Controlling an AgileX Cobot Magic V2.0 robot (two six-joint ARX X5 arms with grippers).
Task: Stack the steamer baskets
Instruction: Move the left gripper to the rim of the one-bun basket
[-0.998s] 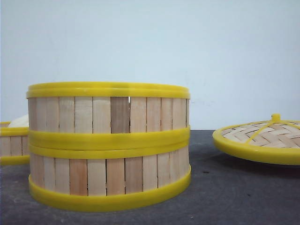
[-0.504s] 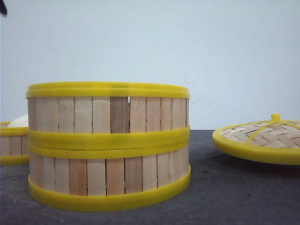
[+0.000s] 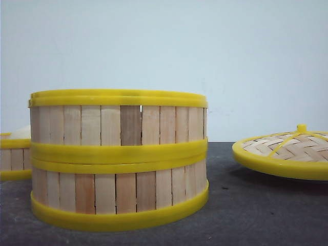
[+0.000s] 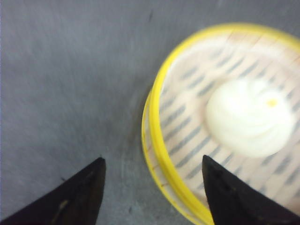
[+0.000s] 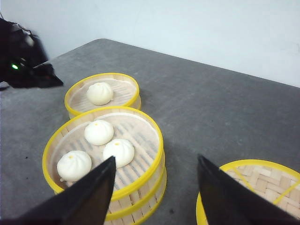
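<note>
Left of two-tier stack [image 3: 119, 159], single steamer basket [image 5: 102, 93] sitting apart on table [image 5: 201, 108], not yet stacked. Left gripper [image 4: 152, 192] hovering over basket's near rim, jaws spread, holding nothing; one finger over rim, other outside over table. Left arm nearer; right gripper [image 5: 154, 187] open, empty, hanging above stack. Round basket, no long axis. Contents: single basket holding one bun [image 4: 251, 117]; stack's top basket holding three buns [image 5: 96, 145]. Lid [image 3: 287, 154] lying right of stack.

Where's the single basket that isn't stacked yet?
The single basket sits at the front view's far left, just behind the two-basket stack, with one bun inside.
</note>
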